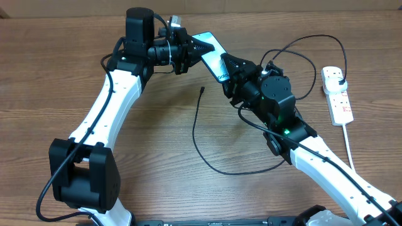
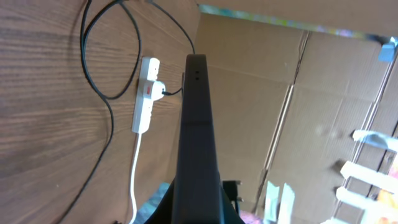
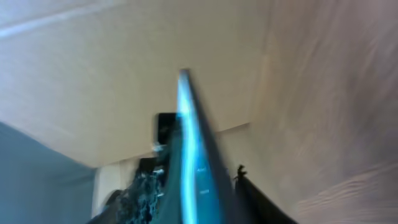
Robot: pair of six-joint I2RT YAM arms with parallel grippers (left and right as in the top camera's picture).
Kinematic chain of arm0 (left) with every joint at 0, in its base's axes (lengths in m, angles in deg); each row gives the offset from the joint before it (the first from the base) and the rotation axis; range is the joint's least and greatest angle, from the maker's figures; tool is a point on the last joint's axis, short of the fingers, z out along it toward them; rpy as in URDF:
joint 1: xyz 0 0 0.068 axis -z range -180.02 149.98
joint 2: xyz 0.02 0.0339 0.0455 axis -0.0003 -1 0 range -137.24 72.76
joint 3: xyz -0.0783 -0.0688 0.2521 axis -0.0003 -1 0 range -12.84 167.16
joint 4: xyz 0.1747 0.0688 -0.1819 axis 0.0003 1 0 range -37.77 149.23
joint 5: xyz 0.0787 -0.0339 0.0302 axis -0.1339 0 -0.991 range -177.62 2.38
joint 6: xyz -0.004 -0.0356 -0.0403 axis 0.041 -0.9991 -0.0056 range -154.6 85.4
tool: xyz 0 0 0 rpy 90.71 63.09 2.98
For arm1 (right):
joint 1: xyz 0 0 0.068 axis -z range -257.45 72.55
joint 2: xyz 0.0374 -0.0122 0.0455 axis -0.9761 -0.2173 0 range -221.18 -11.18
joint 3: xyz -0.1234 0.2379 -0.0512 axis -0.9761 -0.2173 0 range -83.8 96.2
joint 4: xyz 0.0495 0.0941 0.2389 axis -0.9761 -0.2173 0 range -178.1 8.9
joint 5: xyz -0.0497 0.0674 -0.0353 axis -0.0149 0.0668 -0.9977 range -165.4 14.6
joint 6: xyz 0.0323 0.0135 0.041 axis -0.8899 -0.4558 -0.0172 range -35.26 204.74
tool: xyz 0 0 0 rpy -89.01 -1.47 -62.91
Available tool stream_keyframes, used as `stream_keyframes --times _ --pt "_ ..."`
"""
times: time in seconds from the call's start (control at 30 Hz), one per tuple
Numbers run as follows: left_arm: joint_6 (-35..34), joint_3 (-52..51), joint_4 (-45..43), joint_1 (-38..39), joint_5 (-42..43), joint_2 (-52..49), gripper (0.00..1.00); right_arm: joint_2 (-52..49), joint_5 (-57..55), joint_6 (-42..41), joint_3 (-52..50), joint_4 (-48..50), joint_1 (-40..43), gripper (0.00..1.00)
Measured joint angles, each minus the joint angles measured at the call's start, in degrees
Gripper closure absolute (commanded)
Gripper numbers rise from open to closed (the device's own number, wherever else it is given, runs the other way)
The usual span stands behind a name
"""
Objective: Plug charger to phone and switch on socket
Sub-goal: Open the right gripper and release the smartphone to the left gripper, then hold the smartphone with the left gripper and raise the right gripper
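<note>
The phone (image 1: 210, 49) hangs in the air above the table's far middle, its blue screen tilted up. My left gripper (image 1: 190, 55) is shut on its upper end; the left wrist view shows the dark phone (image 2: 196, 124) edge-on, rising from the gripper (image 2: 199, 214). My right gripper (image 1: 230, 68) stands around the lower end. In the blurred right wrist view the phone (image 3: 186, 149) sits between the fingers (image 3: 241, 177), which look slightly apart from it. The charger cable (image 1: 196, 135) lies looped on the table, its tip (image 1: 202, 90) free. The socket (image 1: 338, 94) lies far right with the white plug in it.
The thick white cord (image 1: 349, 147) runs from the socket toward the front right. The black cable arcs behind my right arm to the socket (image 2: 145, 96). Cardboard walls (image 2: 280, 93) stand behind the table. Bare wood lies around the cable loop.
</note>
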Motion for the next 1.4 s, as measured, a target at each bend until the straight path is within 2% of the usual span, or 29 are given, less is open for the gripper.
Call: stream_keyframes --times 0.07,0.23,0.3,0.4,0.57,0.8,0.93,1.17,1.4 --pt "2.34 0.0 0.0 -0.48 0.98 0.0 0.96 0.0 -0.02 1.97 0.02 -3.13 0.15 0.5" --pt "10.62 -0.22 1.73 -3.43 5.14 -0.33 0.96 0.17 1.11 9.64 0.7 -11.02 2.16 0.49" --pt "14.84 -0.44 3.04 -5.75 9.2 -0.66 0.96 0.33 1.86 14.51 0.92 -18.08 4.39 0.49" --pt "20.24 -0.48 4.96 -8.35 14.23 -0.68 0.96 0.31 2.64 19.08 0.9 -23.21 7.37 0.49" --pt "31.34 -0.52 12.92 -12.26 22.73 -0.68 0.96 0.31 5.14 30.38 0.9 -32.02 12.9 0.49" --pt "43.69 -0.55 25.11 -13.62 26.8 -0.68 0.96 0.31 12.17 49.7 0.9 -39.87 14.56 0.52" --pt "47.43 -0.55 27.71 -14.53 27.26 -0.68 0.96 0.31 13.97 55.1 0.9 -44.5 13.99 0.52" --pt "49.94 -0.55 30.27 -19.98 27.67 -0.68 0.96 -0.02 15.15 59.14 1.81 -49.68 12.35 0.52" --pt "50.23 -0.55 33.79 -23.96 27.74 -0.68 0.96 -9.64 15.23 62.73 17.16 -60.06 11.69 0.52"
